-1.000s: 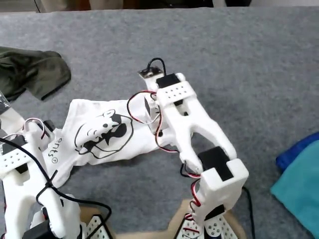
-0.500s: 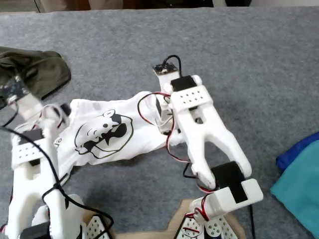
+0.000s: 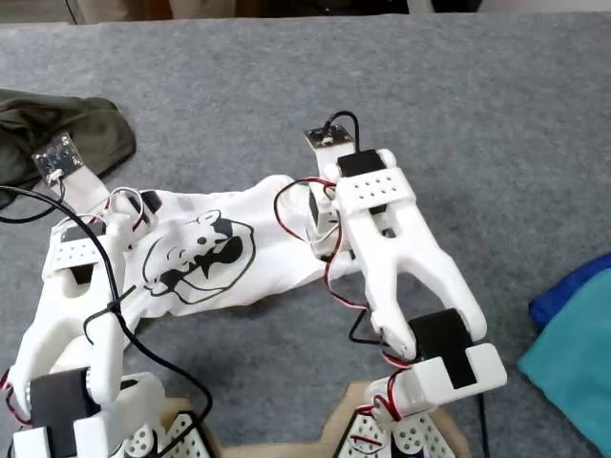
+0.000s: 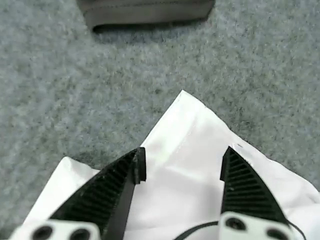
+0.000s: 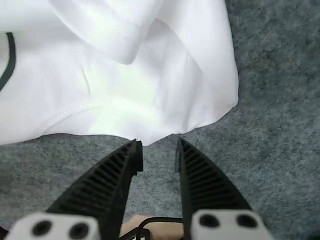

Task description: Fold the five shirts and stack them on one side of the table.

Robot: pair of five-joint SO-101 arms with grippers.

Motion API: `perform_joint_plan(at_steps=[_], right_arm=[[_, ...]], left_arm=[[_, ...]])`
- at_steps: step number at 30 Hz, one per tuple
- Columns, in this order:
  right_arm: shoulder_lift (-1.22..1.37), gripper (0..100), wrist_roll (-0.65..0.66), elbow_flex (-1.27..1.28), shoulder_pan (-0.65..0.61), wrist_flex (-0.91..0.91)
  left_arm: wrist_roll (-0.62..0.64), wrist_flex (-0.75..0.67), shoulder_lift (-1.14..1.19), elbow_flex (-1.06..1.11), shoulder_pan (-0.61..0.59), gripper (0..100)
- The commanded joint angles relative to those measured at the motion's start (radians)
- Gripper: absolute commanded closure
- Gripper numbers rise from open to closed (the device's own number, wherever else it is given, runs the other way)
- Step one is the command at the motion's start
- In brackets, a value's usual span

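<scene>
One white shirt [image 3: 205, 253] with a printed face, lying flat on the grey table [image 3: 458, 105] between both arms, left gripper [image 4: 182, 157] spread wide over one corner, right gripper [image 5: 158, 147] parted narrowly at the opposite edge, olive shirt [image 3: 67, 138] near the left arm, teal shirt [image 3: 578, 353] well apart at the right.

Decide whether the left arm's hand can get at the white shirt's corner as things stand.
Probably yes: the left hand is open over a corner of the white shirt, with nothing between them.

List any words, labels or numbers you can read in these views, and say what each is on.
No readable text.
white shirt: black cartoon drawing, a picture only, with no letters I can make out.
green shirt: no print seen.
</scene>
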Motion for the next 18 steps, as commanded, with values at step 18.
perform_joint_plan(at_steps=[18], right_arm=[[0.056, 87.0, -0.224, -0.054, -0.148, -0.209]], left_arm=[[-0.034, -0.014, 0.001, -0.052, 0.0, 78]])
